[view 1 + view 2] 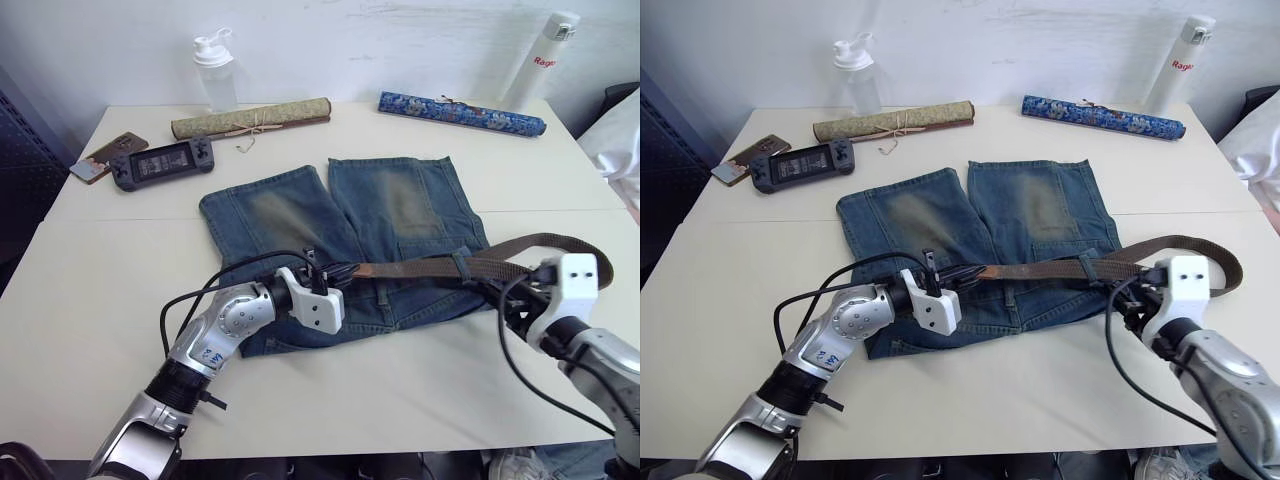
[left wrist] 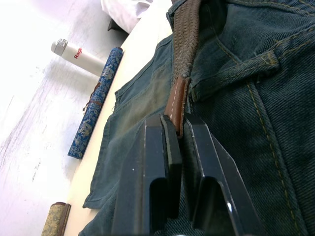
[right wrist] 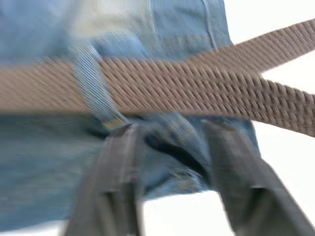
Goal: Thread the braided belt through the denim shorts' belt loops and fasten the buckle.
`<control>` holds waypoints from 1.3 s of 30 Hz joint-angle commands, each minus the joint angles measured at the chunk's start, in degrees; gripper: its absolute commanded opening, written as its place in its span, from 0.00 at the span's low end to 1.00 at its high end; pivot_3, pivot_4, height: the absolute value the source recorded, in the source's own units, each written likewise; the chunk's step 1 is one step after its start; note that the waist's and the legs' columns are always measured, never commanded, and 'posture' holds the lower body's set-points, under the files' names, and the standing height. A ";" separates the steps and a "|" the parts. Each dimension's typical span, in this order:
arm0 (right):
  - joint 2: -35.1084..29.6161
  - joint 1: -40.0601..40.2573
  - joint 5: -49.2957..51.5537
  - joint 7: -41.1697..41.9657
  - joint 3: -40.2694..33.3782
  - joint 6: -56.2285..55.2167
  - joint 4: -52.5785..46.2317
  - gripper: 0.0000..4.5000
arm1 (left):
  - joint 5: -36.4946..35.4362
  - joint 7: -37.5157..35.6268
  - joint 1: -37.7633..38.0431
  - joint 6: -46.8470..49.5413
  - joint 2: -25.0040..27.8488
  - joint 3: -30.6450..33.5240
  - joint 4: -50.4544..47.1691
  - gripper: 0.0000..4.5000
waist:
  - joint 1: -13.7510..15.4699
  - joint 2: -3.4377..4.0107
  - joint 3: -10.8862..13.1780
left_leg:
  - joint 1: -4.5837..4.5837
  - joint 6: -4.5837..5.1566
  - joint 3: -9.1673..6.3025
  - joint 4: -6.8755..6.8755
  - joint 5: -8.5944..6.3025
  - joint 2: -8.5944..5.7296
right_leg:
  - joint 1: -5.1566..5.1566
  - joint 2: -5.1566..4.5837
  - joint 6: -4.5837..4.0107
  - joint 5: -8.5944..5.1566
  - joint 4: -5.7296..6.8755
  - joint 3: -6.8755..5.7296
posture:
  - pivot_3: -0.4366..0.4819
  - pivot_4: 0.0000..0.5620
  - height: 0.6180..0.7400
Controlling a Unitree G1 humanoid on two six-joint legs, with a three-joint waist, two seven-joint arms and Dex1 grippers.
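Left gripper (image 2: 179, 132) pinched tight on the tan leather tip of the braided belt (image 1: 420, 267), right over the waistband of the denim shorts (image 1: 300, 215). Right gripper (image 3: 172, 142) about half open, hovering just off the shorts' right waist corner, clamped on nothing, with the strap crossing in front of its fingers (image 3: 115, 172). Belt running flat along the waistband, passed under one of the belt loops (image 3: 91, 78) near the right side, then curling off the cloth in a loop past the right gripper, over bare table. Can't make out the buckle anywhere.

Shorts spread flat mid-table, legs pointing to the far side, yellowish worn patches up.

Clutter all sitting at the far edge, well apart from the grippers: clear shaker bottle (image 1: 214, 70), tan rolled scroll (image 1: 250, 119) tied with string, blue patterned scroll (image 1: 460, 114), white flask (image 1: 540, 55) at the far right corner. Dark handheld console (image 1: 162, 163) and a phone (image 1: 108, 157) beside it on the far left.

Nothing blocking either side of the waistband apart from the black cables looping off both wrists. Plenty of bare white table (image 1: 110, 260) left of the shorts and along the near edge. Seam between two tabletops crossing under the shorts. White cloth (image 1: 620, 140) past the table's right edge.
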 commanded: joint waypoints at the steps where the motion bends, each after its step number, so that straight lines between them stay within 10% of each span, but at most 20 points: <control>1: -3.81 0.67 24.25 -3.40 -8.18 2.42 0.02 0.68 | 0.15 0.65 -0.64 -0.85 -0.26 -0.17 -1.70 0.00 | 0.05 0.01 0.01 | 0.00 0.04 0.00 0.00 -0.02 0.00 | 0.00 -0.01 0.00 0.00 0.00 0.00 | 0.48 0.27 0.82; 7: -2.81 5.43 59.20 -20.15 5.79 -14.83 -3.32 0.68 | 0.65 1.38 -1.35 -1.11 -0.79 -0.18 -1.55 0.00 | -0.21 -0.01 0.02 | 0.01 0.22 -0.02 -0.01 -0.13 0.08 | 0.04 0.00 -0.01 0.00 -0.01 0.00 | 0.48 0.27 0.82; 15: 15.66 4.31 59.36 -41.87 25.68 -32.07 -3.86 0.68 | 1.74 2.74 -2.16 -1.98 -1.25 -0.21 -1.67 0.00 | -0.01 -0.04 0.01 | -0.04 -0.03 0.00 0.02 0.02 0.04 | -0.02 -0.02 0.00 0.00 0.00 0.01 | 0.48 0.27 0.82; 28: 24.46 0.18 55.49 -46.12 27.52 -42.73 -0.22 0.68 | 2.18 2.77 -1.87 -2.44 -0.97 -0.27 -1.87 0.00 | -0.20 -0.02 0.01 | -0.07 0.01 0.01 0.09 -0.01 0.06 | -0.04 -0.01 0.03 0.01 0.02 0.06 | 0.48 0.27 0.82; 36: 24.78 0.42 54.02 -44.49 27.35 -43.57 -0.44 0.03 | 2.28 2.69 -2.21 -3.10 -0.83 -0.49 -1.83 0.00 | -0.21 -0.02 0.01 | -0.07 0.01 0.01 0.09 -0.01 0.07 | -0.04 -0.01 0.03 0.02 0.02 0.07 | 0.48 0.27 0.82; 39: 25.20 0.62 53.59 -43.76 27.41 -44.08 -0.36 0.01 | 2.58 2.87 -2.29 -3.70 -0.79 -0.73 -1.58 0.00 | -0.24 -0.02 0.01 | -0.07 0.02 0.01 0.08 -0.02 0.07 | -0.04 -0.01 0.02 0.01 0.02 0.07 | 0.48 0.27 0.82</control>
